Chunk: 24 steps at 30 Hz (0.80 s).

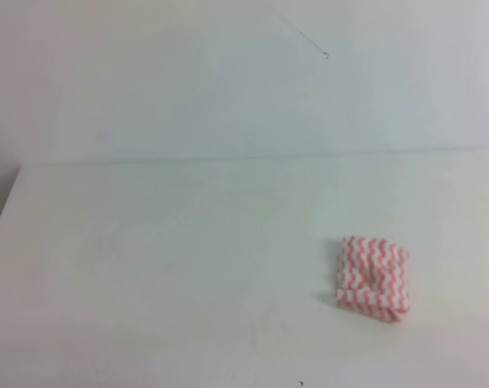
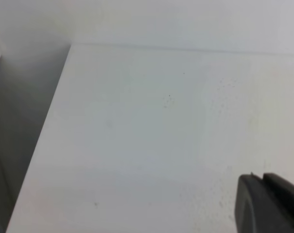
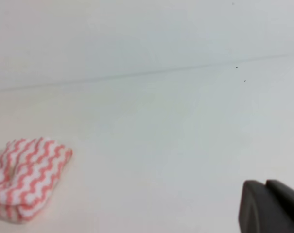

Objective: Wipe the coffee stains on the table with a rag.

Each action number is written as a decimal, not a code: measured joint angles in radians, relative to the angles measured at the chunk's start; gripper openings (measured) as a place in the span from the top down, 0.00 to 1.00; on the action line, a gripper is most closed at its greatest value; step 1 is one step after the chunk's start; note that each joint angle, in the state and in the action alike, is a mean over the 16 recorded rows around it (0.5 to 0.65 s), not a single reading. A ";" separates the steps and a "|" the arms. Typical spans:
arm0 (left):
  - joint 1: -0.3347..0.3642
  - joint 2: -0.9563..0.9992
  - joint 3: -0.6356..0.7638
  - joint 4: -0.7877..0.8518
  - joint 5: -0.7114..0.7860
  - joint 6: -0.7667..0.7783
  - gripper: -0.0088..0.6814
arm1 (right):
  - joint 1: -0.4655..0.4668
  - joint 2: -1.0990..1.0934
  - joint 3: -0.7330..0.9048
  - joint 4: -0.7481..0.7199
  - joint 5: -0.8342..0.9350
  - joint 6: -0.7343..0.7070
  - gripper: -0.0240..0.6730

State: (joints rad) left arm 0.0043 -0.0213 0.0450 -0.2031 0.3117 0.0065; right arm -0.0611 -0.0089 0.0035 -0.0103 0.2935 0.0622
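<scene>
High view: we see the rag folded on the table; no stain visible.
Left wrist: left gripper fingers together, over bare tabletop.
Right wrist: right gripper fingers together; rag well left of them. We should open before reaching.

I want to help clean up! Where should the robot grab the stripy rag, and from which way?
Probably from straight above, pinching the rag across its puffy middle. It lies folded and flat on the table with bare space all round, so nothing blocks a top-down pinch. The right tool is nearer; it looks shut and must open first.
</scene>
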 joint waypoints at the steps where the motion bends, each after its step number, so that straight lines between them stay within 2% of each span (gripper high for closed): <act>1: 0.000 0.002 0.000 0.000 0.000 0.000 0.99 | -0.007 0.000 0.002 -0.002 0.001 0.000 0.97; 24: 0.000 0.003 0.000 0.000 -0.001 0.000 0.99 | -0.026 0.000 0.002 -0.031 -0.001 -0.001 0.97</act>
State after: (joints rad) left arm 0.0042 -0.0180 0.0450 -0.2031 0.3107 0.0065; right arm -0.0873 -0.0088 0.0056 -0.0409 0.2923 0.0611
